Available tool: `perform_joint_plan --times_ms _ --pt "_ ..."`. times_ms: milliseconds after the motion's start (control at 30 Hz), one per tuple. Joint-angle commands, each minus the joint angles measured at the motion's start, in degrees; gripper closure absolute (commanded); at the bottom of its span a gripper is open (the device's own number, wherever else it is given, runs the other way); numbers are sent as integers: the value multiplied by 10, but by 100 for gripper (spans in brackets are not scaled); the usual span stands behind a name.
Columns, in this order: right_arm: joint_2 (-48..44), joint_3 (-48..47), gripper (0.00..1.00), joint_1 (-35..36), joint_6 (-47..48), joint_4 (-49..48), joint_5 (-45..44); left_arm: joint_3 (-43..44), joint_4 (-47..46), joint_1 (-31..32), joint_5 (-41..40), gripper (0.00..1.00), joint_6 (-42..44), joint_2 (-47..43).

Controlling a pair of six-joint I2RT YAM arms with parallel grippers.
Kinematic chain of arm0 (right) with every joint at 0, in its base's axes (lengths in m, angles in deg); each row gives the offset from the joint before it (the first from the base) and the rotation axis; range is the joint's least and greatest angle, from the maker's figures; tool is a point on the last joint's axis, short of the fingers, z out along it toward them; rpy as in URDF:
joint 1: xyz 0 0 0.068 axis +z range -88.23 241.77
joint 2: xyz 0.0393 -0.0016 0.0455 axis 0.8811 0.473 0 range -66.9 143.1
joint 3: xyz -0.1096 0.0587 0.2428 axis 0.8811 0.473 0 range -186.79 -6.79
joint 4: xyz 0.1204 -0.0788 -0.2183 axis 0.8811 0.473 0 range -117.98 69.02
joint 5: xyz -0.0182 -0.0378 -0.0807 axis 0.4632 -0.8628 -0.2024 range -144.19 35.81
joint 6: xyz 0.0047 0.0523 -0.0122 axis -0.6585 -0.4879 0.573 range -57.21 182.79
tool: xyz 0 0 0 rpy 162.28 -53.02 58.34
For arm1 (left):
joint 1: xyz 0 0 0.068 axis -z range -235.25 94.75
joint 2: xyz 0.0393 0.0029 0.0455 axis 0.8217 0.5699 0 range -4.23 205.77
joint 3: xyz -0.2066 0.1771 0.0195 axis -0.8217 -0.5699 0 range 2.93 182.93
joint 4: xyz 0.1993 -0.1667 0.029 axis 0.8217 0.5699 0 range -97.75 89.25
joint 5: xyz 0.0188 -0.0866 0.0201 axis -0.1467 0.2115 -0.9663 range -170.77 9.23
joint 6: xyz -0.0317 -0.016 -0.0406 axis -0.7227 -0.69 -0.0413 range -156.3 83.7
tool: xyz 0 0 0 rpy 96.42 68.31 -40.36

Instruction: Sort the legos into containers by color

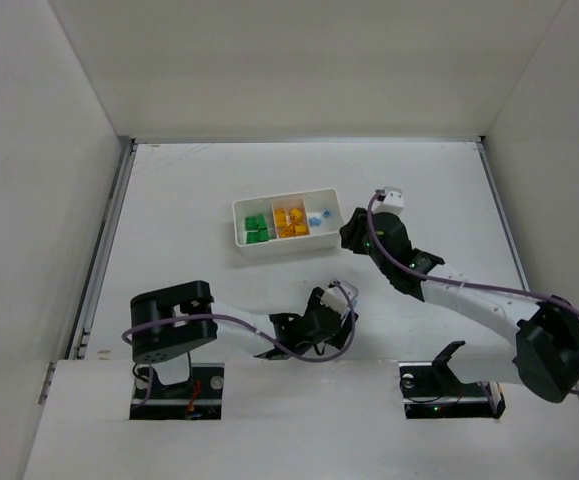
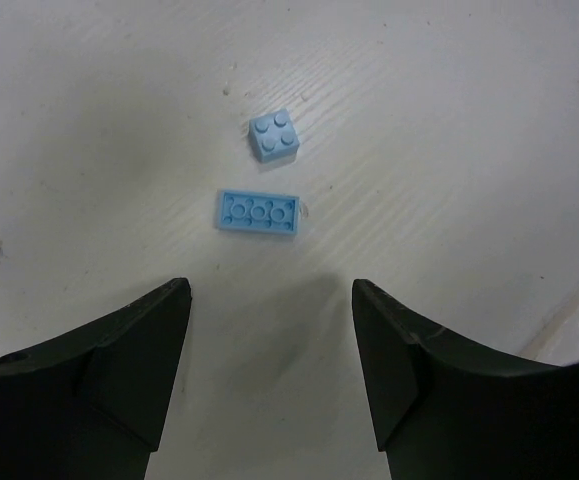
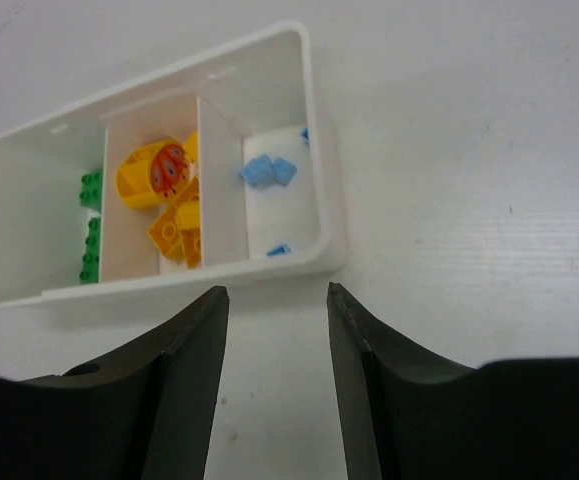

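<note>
Near two pale blue legos the left gripper gapes empty; the right gripper, beside the tray, likewise.

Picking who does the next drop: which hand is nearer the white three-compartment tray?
Right. The right hand sits just short of the tray, at its blue-brick end, open. The left hand is farther off on the near side, over two loose pale blue bricks.

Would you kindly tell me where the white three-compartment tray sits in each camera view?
Top external: white tray just above the picture's centre.
Left wrist: not in it.
Right wrist: white tray fills the upper left.
Shared landmark: the yellow-orange bricks in its middle compartment.
</note>
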Motion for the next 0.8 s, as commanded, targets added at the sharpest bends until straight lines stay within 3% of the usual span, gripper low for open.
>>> perform_joint_plan --times_ms 0,233,600,767 --pt "-50 45 50 -1 -24 -39 -9 29 -11 -13 -9 37 20 15" --pt "-110 95 48 -1 -29 -32 -10 53 -6 -32 -8 38 46 46" --pt "-122 125 47 -8 -38 -35 -10 75 12 -21 -13 54 68 74" --pt "-136 130 47 -19 -37 -32 -9 79 28 -9 -25 54 81 78"
